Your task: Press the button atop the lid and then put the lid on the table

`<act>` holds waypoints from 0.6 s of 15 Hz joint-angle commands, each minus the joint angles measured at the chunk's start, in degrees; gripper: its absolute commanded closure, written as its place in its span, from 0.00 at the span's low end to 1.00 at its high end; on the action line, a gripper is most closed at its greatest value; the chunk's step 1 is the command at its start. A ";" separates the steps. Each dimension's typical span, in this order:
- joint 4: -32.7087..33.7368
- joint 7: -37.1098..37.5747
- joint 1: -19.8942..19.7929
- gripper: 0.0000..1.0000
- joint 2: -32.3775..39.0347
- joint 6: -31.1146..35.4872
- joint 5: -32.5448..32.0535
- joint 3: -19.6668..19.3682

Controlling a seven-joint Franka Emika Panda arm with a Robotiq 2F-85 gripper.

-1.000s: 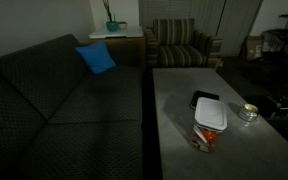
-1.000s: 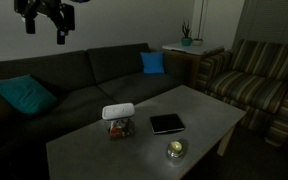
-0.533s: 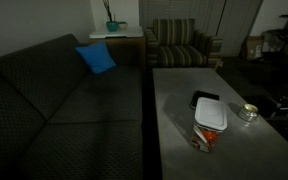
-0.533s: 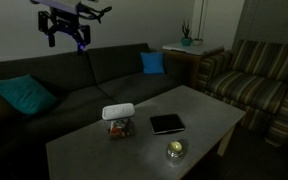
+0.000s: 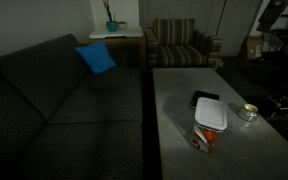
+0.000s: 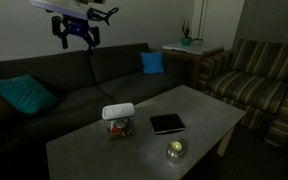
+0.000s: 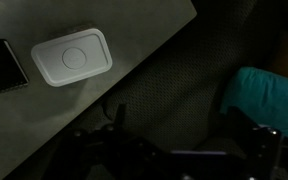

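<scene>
The white lid (image 6: 118, 111) sits on a clear container on the grey table (image 6: 84, 152). It also shows in an exterior view (image 5: 210, 114) and in the wrist view (image 7: 72, 57), where a round button marks its middle. My gripper (image 6: 76, 38) hangs high above the sofa, well away from the lid. In the wrist view its dark fingers (image 7: 189, 140) stand wide apart with nothing between them, over the sofa seat beside the table edge.
A black flat notebook (image 6: 167, 124) and a small shiny dish (image 6: 175, 150) lie on the table near the lid. A dark sofa (image 6: 74, 85) with a teal cushion (image 6: 24, 95) and a blue cushion (image 6: 153, 63) runs along it. A striped armchair (image 6: 254, 80) stands beyond.
My gripper has moved to the right across the exterior view and dropped a little, towards the table side. The lid and the other things have not moved.
</scene>
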 commanded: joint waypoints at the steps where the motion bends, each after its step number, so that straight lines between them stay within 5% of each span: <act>1: 0.14 1.66 -2.27 0.00 0.95 0.70 -2.14 2.16; 4: 2.57 1.60 -3.44 0.00 4.93 6.06 0.54 3.19; 9: 8.84 6.14 -5.14 0.00 14.78 14.52 -5.77 3.82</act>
